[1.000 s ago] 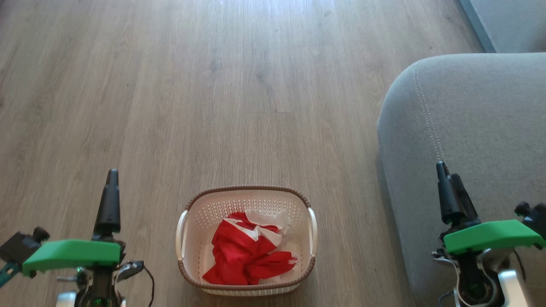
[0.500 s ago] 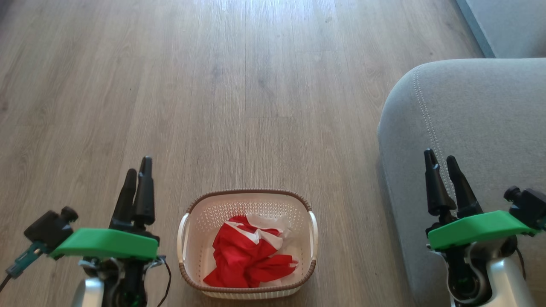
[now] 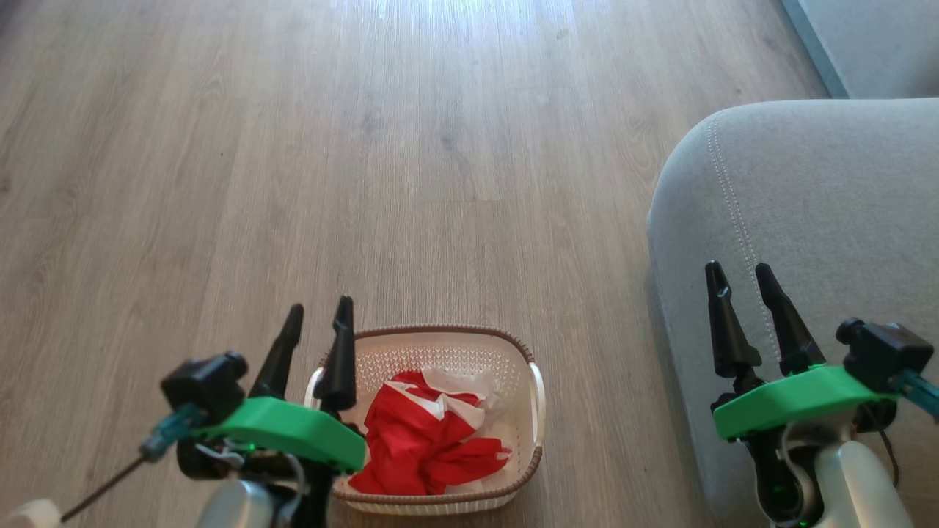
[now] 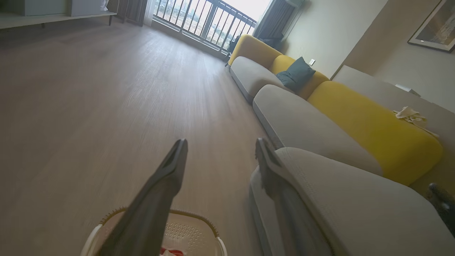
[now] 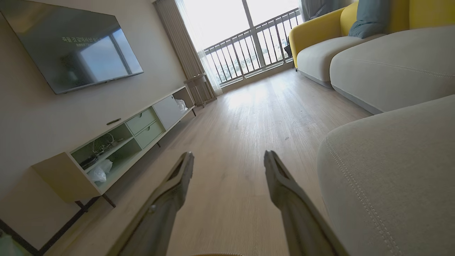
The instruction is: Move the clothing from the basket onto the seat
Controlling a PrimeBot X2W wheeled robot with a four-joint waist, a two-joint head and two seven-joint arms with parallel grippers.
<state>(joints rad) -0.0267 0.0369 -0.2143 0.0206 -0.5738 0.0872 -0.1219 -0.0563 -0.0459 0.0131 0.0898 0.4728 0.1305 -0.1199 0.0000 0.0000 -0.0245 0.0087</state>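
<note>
On the wooden floor at the bottom centre stands the cream basket (image 3: pixel 431 345) with a brown rim. Crumpled red clothing (image 3: pixel 422 444) with white trim lies inside it. My left gripper (image 3: pixel 319 312) is open, its fingers rising over the basket's left rim. In the left wrist view the basket (image 4: pixel 193 227) and a scrap of red clothing (image 4: pixel 172 252) peek in below the left gripper (image 4: pixel 220 145). The grey seat (image 3: pixel 829 191) fills the right side. Over the seat's near edge my right gripper (image 3: pixel 739 270) is open and empty; in the right wrist view it (image 5: pixel 229 156) points along the floor beside the seat (image 5: pixel 394 170).
More grey and yellow sofa sections (image 4: pixel 320 103) with a dark cushion (image 4: pixel 295 73) run along the wall beyond the seat. A low TV cabinet (image 5: pixel 117 142) and a wall television (image 5: pixel 71 42) stand across the room. Balcony railing (image 5: pixel 249 49) closes the far end.
My left arm has swung right, from the open floor to the basket's left rim, and its gripper has turned. My right gripper has shifted slightly left and turned.
</note>
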